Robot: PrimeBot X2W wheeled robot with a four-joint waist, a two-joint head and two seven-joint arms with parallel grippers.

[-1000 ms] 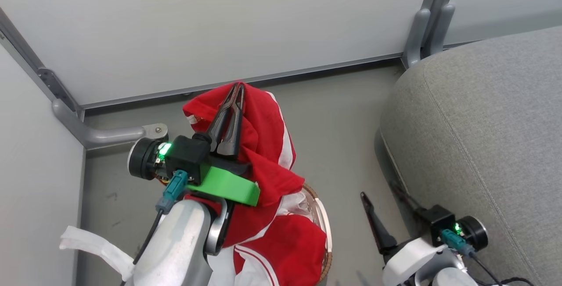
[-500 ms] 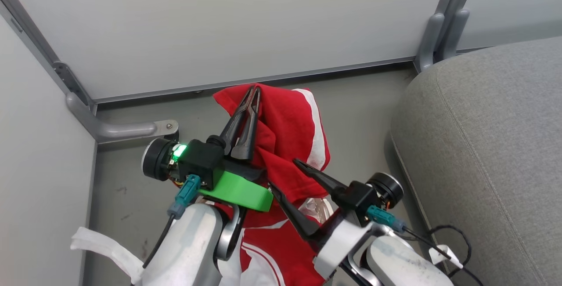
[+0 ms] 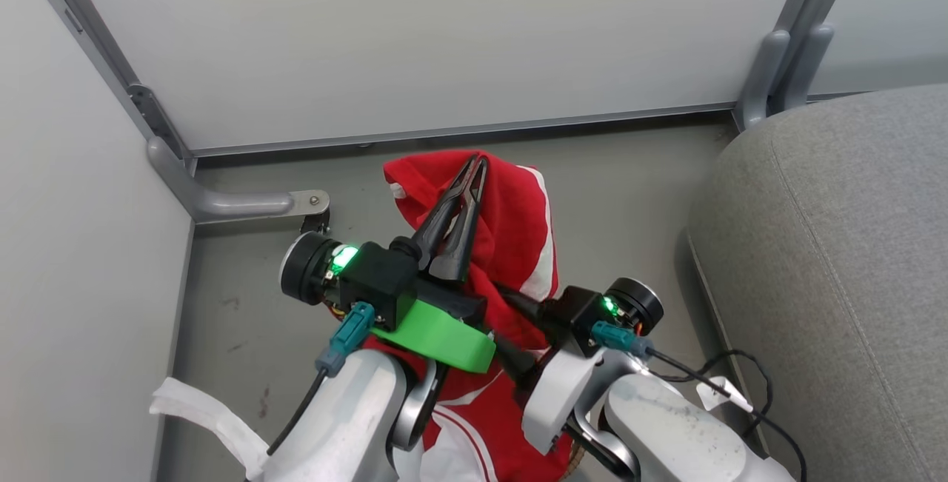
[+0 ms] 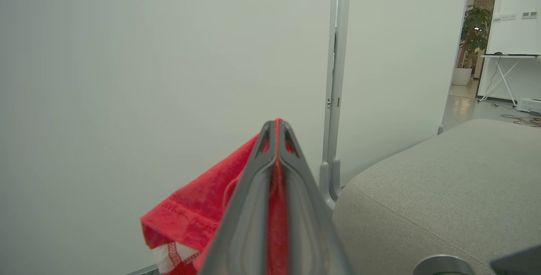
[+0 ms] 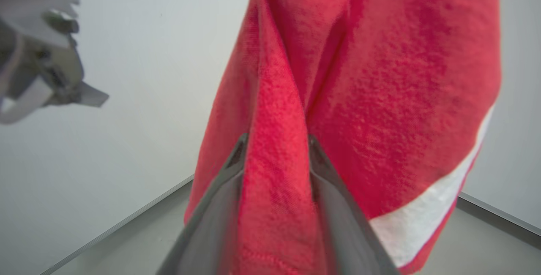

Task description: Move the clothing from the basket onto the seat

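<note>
The clothing (image 3: 511,230) hangs as a long red drape with a white stripe. Its top edge is pinched up near the wall panel (image 3: 444,38) and its long axis runs straight down from there, between the two forearms, to red-and-white folds at the bottom of the head view. A brown sliver of the basket (image 3: 575,457) shows under the right arm. Whether the lowest folds have cleared the basket I cannot tell.

The left gripper (image 3: 476,165) has the top of the garment: its jaws are clenched flat on a thin red edge, and in the left wrist view the fabric spills out to one side of the fingers. Lower down, the right gripper (image 5: 277,140) has a thick fold between its jaws, with cloth filling the gap and touching both fingers (image 5: 236,169). Whether that is a firm pinch or only a straddle, the pictures do not settle.

The seat (image 3: 852,245) lies to the robot's right of the hanging garment, well apart from it, with bare floor (image 3: 629,171) between them. The right arm is the nearer one to the cushion and the left holds the high end. So I judge that the carry turns on swinging the drape sideways to the right, high enough for its trailing end to pass over the seat's rounded edge.
</note>
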